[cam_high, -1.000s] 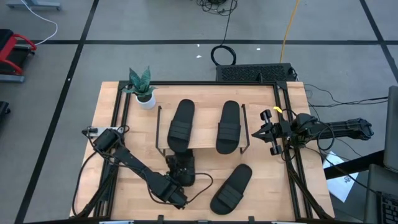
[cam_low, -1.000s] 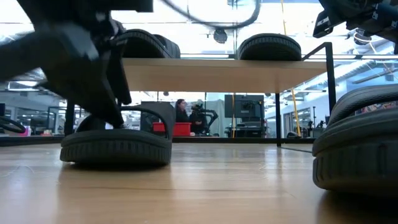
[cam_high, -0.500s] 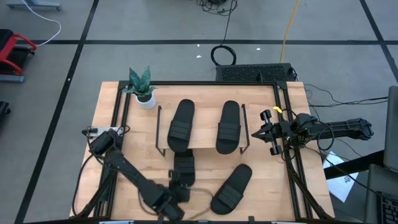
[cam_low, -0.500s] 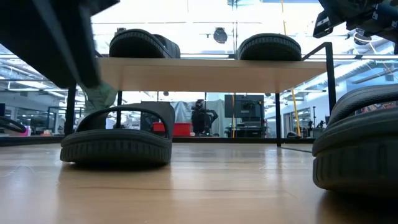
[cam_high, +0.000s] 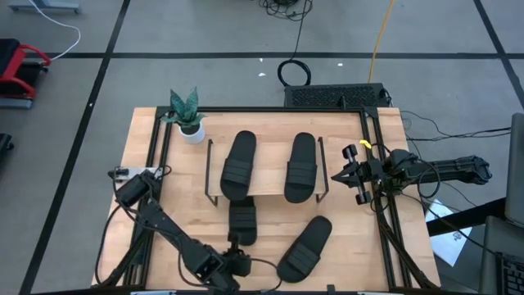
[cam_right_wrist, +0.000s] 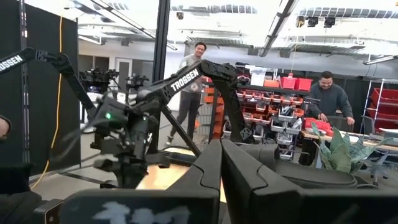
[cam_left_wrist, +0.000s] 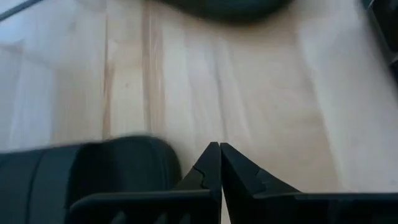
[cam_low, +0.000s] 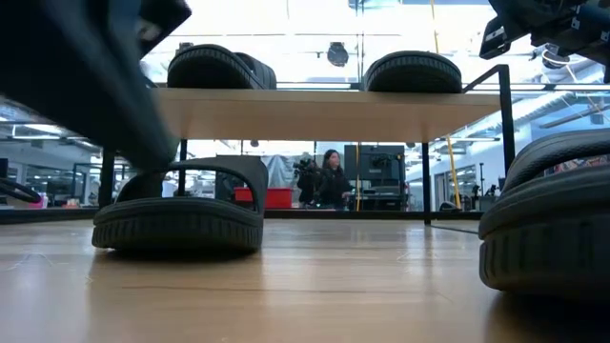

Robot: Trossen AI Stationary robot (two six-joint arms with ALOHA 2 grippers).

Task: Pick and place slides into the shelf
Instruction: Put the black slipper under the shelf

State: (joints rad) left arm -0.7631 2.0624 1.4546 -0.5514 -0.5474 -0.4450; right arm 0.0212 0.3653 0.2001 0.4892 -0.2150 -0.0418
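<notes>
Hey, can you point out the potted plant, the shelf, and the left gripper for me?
potted plant (cam_high: 185, 112), high view, on its leaves.
shelf (cam_high: 268, 170), high view, bare plank between two slides.
left gripper (cam_high: 232, 260), high view, at its closed fingertips.

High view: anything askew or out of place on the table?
Mostly tidy. Two slides lie parallel on the shelf. A third sits half under its front edge. The fourth slide lies diagonally on the tabletop, askew from the rest. No spills or damage visible.
</notes>
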